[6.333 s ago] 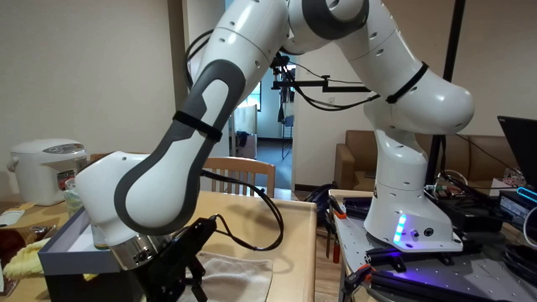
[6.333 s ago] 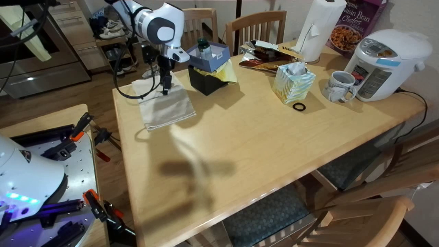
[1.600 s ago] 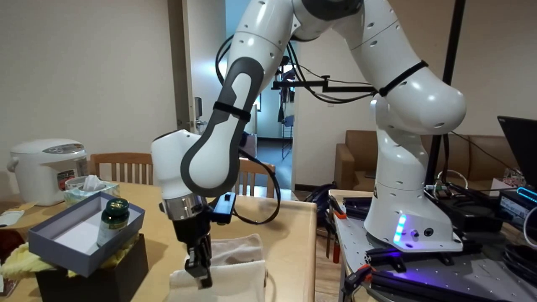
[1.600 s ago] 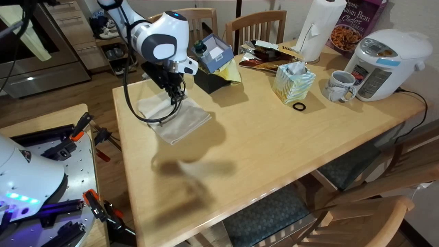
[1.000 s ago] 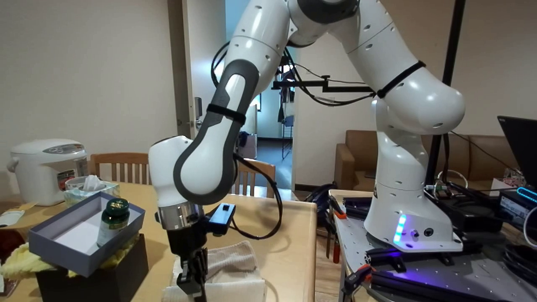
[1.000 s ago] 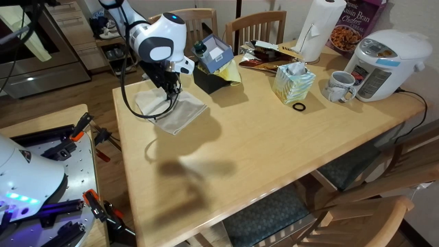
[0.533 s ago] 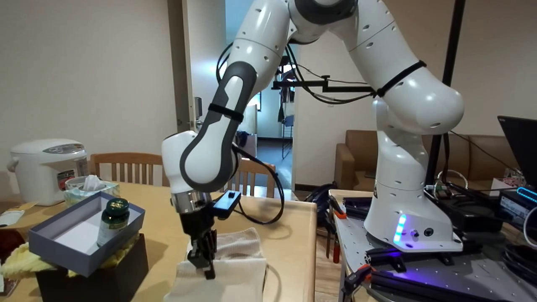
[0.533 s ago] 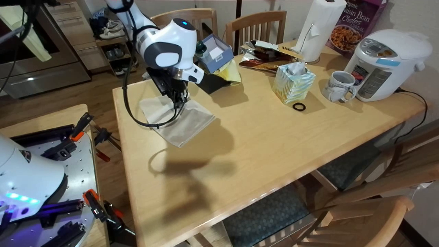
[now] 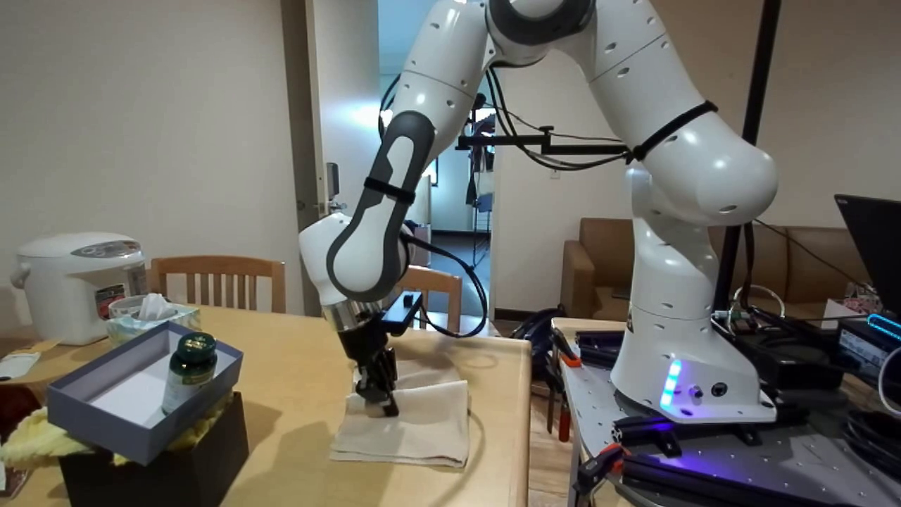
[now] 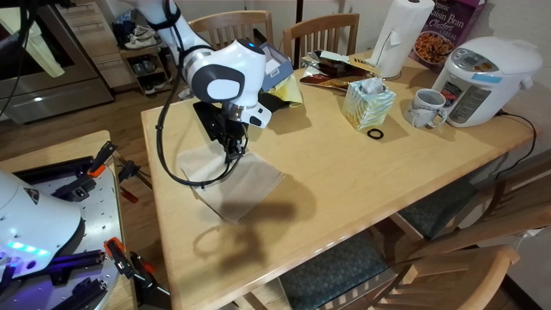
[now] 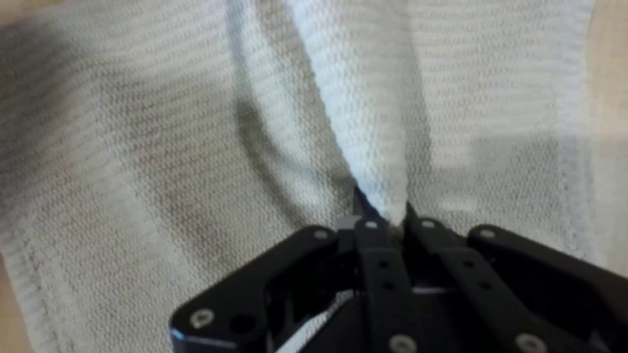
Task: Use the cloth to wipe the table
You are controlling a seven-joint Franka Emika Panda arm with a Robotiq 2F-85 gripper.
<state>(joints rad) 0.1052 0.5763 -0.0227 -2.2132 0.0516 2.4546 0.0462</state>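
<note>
The cloth (image 9: pixel 422 426), pale and nearly square, lies mostly flat on the tan wooden table (image 10: pixel 366 181), close to the short edge on the robot's side. My gripper (image 9: pixel 386 408) points down at it and is shut on a raised fold. In the wrist view the cloth (image 11: pixel 162 162) fills most of the picture, and a bunched ridge of it runs in between the fingertips of the gripper (image 11: pixel 392 218). An exterior view shows the gripper (image 10: pixel 232 157) above the far part of the cloth (image 10: pixel 249 185), partly behind cables.
A dark box (image 9: pixel 176 472) bears a tilted blue-grey lid (image 9: pixel 141 422) with a green bottle (image 9: pixel 190 373). Beyond stand a tissue box (image 10: pixel 368 103), a black ring (image 10: pixel 375 134), a mug (image 10: pixel 426 107), a water boiler (image 10: pixel 486 82) and a paper roll (image 10: pixel 402 38).
Over the last second the gripper and cloth have slid across the table, away from the dark box. Since the oldest frames the box has shifted slightly and its lid has tilted.
</note>
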